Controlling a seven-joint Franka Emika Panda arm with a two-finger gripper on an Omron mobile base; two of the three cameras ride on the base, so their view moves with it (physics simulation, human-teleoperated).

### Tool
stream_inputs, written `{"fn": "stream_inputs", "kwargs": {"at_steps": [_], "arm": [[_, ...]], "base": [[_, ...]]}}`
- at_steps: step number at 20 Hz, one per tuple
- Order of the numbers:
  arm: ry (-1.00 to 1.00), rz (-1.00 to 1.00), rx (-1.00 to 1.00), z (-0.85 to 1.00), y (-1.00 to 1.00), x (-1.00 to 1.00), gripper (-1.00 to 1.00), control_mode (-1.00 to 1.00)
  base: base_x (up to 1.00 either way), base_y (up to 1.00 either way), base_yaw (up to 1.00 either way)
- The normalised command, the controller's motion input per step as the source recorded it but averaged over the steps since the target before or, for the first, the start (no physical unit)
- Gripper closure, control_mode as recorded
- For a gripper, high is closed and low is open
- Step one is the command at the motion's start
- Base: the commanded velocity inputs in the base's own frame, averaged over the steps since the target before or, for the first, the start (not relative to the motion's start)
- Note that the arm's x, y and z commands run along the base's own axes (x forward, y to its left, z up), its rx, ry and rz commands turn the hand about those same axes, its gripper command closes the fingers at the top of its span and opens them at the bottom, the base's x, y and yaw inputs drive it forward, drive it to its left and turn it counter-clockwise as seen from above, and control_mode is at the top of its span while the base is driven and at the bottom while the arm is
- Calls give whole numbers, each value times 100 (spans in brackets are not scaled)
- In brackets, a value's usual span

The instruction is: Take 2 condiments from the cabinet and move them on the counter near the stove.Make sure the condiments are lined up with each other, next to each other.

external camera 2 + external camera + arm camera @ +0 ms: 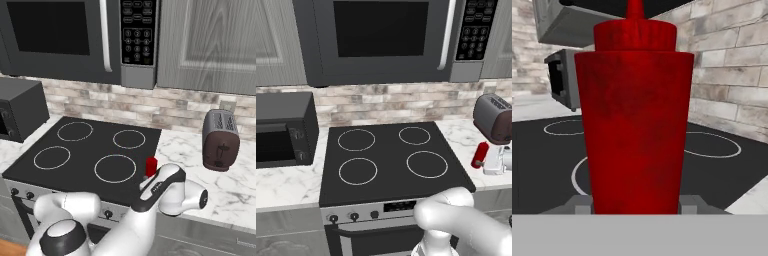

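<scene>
With your jaws pinching the slim all-red squeeze bottle (634,115) beside the black glass cooktop (388,157), releasing it tilted risks toppling it on the white marble surface (200,150).

White marble worktop (286,187) with a black stove (388,155) set into it.

The worktop runs either side of the stove below a brick wall. On its left stretch sits a small black oven (283,130), just beside the stove. On the right stretch (225,190) a dark toaster (220,140) stands near the wall. A red bottle (480,155) stands upright just beside the stove's right edge, whether touching the marble cannot be told.
</scene>
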Motion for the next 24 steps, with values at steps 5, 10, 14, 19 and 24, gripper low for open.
{"fn": "stream_inputs", "kwargs": {"at_steps": [5,10,14,19,24], "arm": [[0,1,0,-20,0,21,100,-100],[0,0,0,-25,0,24,100,-100],[0,0,0,-26,-6,25,100,-100],[0,0,0,-23,-13,20,100,-100],[0,0,0,-21,-21,16,100,-100]], "base": [[0,0,0],[0,0,0],[0,0,0],[0,0,0],[0,0,0]]}}
